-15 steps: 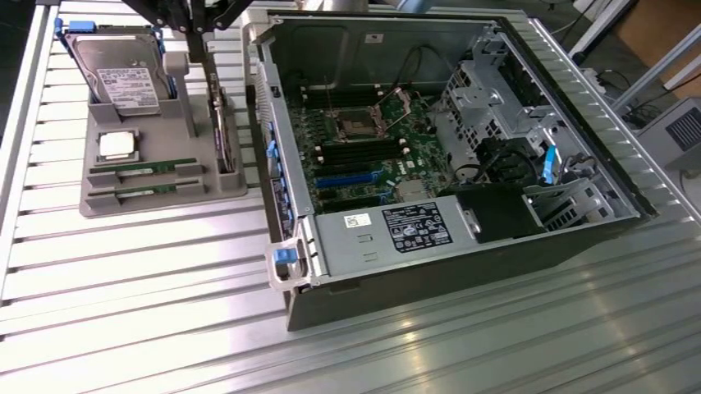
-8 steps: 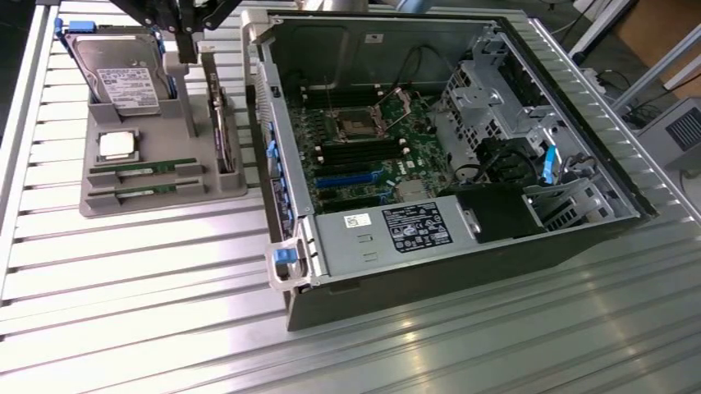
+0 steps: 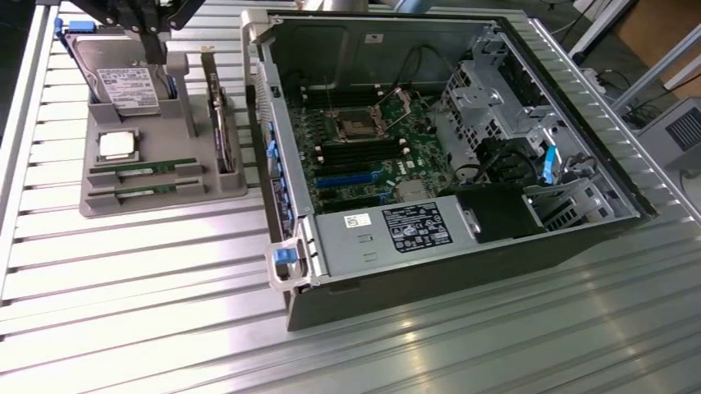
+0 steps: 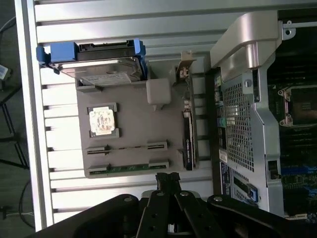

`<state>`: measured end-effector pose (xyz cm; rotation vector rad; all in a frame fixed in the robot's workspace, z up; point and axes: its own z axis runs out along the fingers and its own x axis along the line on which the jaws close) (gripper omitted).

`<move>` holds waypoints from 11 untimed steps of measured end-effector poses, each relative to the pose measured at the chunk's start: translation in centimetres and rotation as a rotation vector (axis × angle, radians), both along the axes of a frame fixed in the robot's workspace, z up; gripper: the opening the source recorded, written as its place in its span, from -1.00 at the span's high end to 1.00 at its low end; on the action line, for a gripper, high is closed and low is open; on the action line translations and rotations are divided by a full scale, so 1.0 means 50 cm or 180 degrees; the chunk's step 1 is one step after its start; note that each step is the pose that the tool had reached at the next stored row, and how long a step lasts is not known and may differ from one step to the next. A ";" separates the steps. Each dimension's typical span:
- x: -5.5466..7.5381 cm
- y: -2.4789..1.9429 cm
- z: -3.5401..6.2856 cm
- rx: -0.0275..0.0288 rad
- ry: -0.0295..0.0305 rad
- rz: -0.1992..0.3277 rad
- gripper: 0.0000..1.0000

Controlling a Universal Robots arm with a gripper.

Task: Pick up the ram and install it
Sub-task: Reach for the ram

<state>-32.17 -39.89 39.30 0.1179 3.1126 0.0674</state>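
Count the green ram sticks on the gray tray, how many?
2. Both lie side by side in the gray tray: the first ram beside the processor chip, the second ram at the tray's edge. More may hide inside the computer case.

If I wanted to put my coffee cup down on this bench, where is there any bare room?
The widest bare stretch of table lies camera-side of the tray, on the exterior view's left of the case. Another runs along the case's near side. The tray is crowded: drive, processor, two ram sticks, card. So is the case's inside.
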 end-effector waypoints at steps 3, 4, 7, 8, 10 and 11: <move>-0.018 0.0000 0.000 0.0000 0.0000 0.0000 0.80; -0.023 0.0000 0.000 0.0000 0.0000 0.0000 0.80; -0.037 0.0000 0.000 0.0000 0.0000 0.0000 0.80; -0.043 0.0000 0.000 0.0000 0.0000 0.0000 0.80; -0.054 0.0000 0.000 0.0000 0.0000 0.0000 0.80; -0.057 0.0000 0.000 0.0000 0.0000 0.0000 0.80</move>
